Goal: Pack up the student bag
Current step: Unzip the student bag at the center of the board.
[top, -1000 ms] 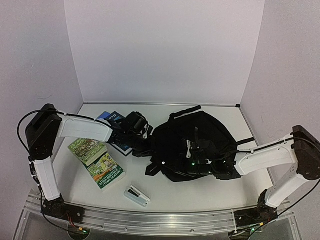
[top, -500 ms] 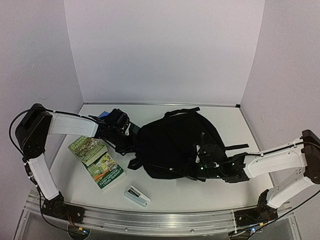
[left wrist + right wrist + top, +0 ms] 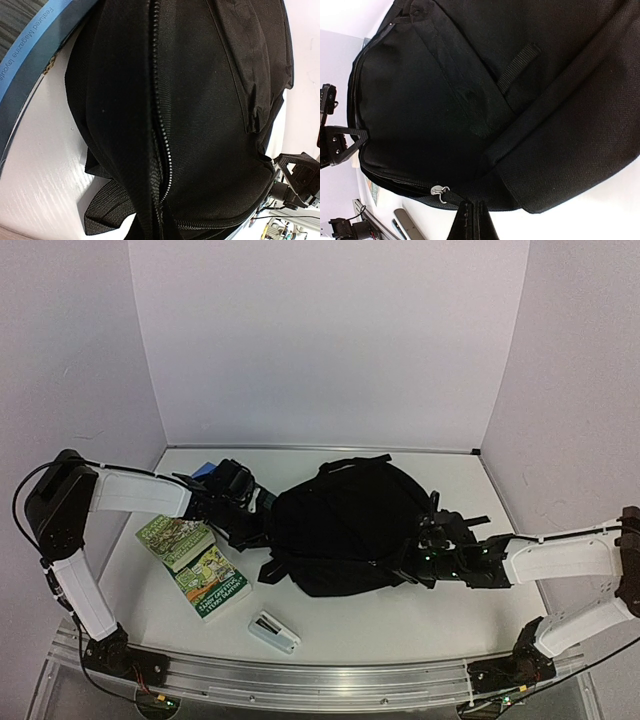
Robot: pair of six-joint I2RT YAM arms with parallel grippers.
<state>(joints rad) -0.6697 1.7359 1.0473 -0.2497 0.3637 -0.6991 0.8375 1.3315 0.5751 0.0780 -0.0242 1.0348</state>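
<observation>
A white bench (image 3: 400, 625) boxed in by pale lilac walls (image 3: 330, 340) carries the student bag (image 3: 345, 525), which lies flat at the middle, between the 2 arms. We see the left claw (image 3: 248, 520) pressed together at the bag's left edge; whether it nips fabric, we cannot tell. The right claw (image 3: 471, 220) is pressed together too, tips against the bag's rim beside the zipper pull (image 3: 438, 190). 2 green books (image 3: 176, 539) lie left of the bag.

place: robot lab cell | evidence: white enclosure walls (image 3: 330, 340); aluminium mounting rail (image 3: 300, 677)
</observation>
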